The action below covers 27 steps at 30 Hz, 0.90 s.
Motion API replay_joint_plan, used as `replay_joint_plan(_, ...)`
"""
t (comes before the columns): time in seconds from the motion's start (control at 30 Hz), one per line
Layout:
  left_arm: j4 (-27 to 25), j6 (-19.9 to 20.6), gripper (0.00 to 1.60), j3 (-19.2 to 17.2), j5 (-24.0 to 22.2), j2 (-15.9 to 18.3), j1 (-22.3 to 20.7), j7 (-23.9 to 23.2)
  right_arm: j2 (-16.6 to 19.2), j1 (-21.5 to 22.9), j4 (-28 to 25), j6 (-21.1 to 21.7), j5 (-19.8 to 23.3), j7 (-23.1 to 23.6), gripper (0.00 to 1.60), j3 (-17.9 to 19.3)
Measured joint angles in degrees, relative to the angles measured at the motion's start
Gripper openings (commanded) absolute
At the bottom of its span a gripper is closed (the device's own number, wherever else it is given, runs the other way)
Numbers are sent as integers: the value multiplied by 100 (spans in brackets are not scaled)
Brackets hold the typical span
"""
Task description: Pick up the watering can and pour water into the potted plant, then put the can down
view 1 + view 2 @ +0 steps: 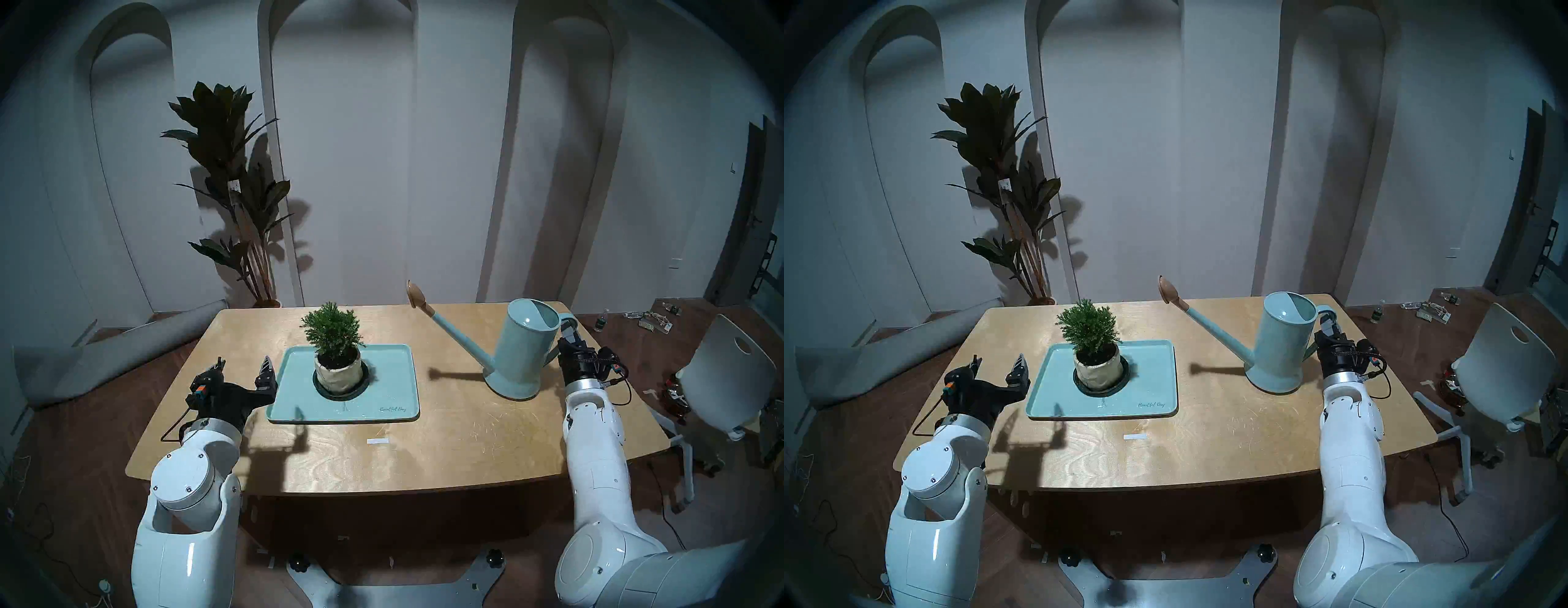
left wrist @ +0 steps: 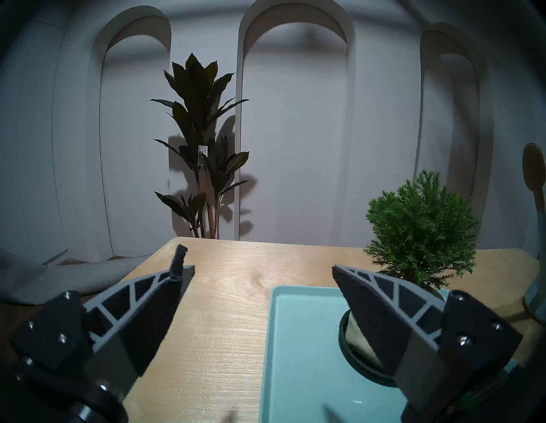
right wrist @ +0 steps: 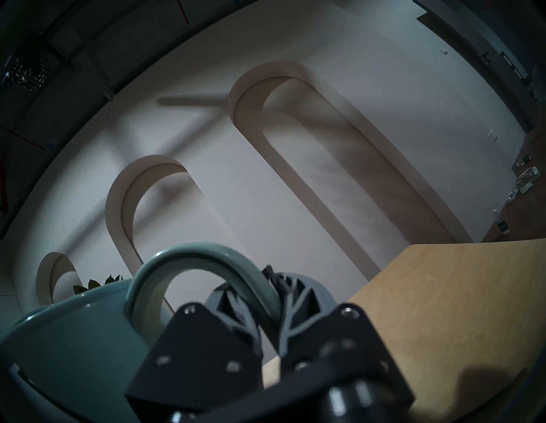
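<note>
The pale teal watering can [image 1: 524,348] [image 1: 1284,342] stands upright on the right of the wooden table [image 1: 466,424], its long spout rising leftward to a tan rose head [image 1: 415,293]. My right gripper [image 1: 567,335] [image 3: 266,291] is shut on the can's loop handle [image 3: 189,260] at its right side. The potted plant [image 1: 335,335] [image 1: 1089,331] [image 2: 419,227], a small bushy green shrub in a cream pot on a black saucer, sits on a teal tray [image 1: 382,407]. My left gripper [image 1: 244,367] [image 2: 257,265] hangs open just left of the tray, holding nothing.
A tall dark broad-leaved floor plant [image 1: 233,170] stands behind the table's far left corner. A white chair [image 1: 721,373] is off the table's right side. A small white label [image 1: 377,441] lies on the table near the front. A rolled grey mat [image 1: 106,361] lies on the floor at left.
</note>
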Motion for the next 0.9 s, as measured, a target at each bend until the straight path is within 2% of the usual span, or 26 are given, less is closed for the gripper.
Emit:
replay_joint_plan(0.47,0,0,160,0,0,0,0,0,111,158,204,-30,-172,-127,0,-177)
replay_joint_plan(0.5,0,0,160,0,0,0,0,0,116,162,207,-39,-195,-150,11,-187)
replay_joint_plan(0.57,-1,0,160,0,0,0,0,0,123,167,207,-54,-237,-197,14,-207)
replay_joint_plan(0.6,-1,0,160,0,0,0,0,0,130,170,200,-68,-285,-247,23,-227)
replay_joint_plan(0.63,-2,0,160,0,0,0,0,0,133,172,190,-74,-318,-282,40,-241)
replay_joint_plan(0.67,-2,0,160,0,0,0,0,0,134,172,181,-77,-343,-309,38,-251)
replay_joint_plan(0.73,-2,0,160,0,0,0,0,0,135,168,147,-83,-408,-385,43,-278)
replay_joint_plan(0.77,-2,0,160,0,0,0,0,0,135,162,118,-84,-451,-435,55,-295)
replay_joint_plan(0.8,-2,0,160,0,0,0,0,0,134,159,105,-84,-467,-454,75,-302)
replay_joint_plan(0.83,-2,0,160,0,0,0,0,0,133,148,72,-83,-503,-497,79,-317)
replay_joint_plan(0.9,-3,0,160,0,0,0,1,0,125,117,-6,-67,-556,-574,127,-344)
